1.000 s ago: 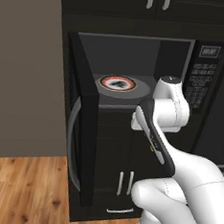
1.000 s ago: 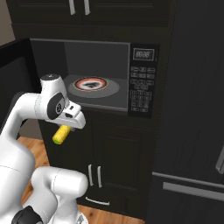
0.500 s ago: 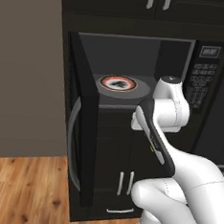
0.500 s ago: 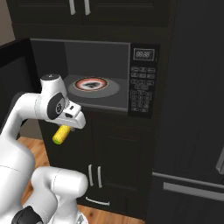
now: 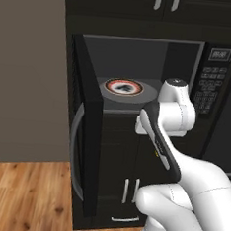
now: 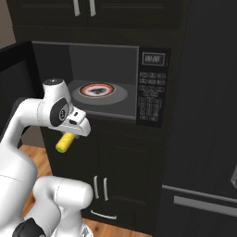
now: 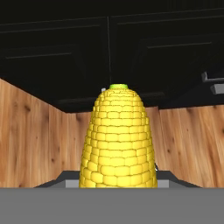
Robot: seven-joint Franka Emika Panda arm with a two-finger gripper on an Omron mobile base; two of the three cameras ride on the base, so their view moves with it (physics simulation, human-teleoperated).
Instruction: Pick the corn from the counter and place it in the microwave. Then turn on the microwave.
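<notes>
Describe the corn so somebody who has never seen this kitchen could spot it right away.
Find the black microwave with its door swung open, set in a wall of dark cabinets. Just below and left of its opening, the white arm's pincer is shut on the corn, which angles down toward the wood floor. It is the one bright yellow thing there, a small cob with a green tip.

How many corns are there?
1. The corn is pinched in the gripper, hanging below the open microwave, green tip pointing down. Another might hide behind the arm.
</notes>
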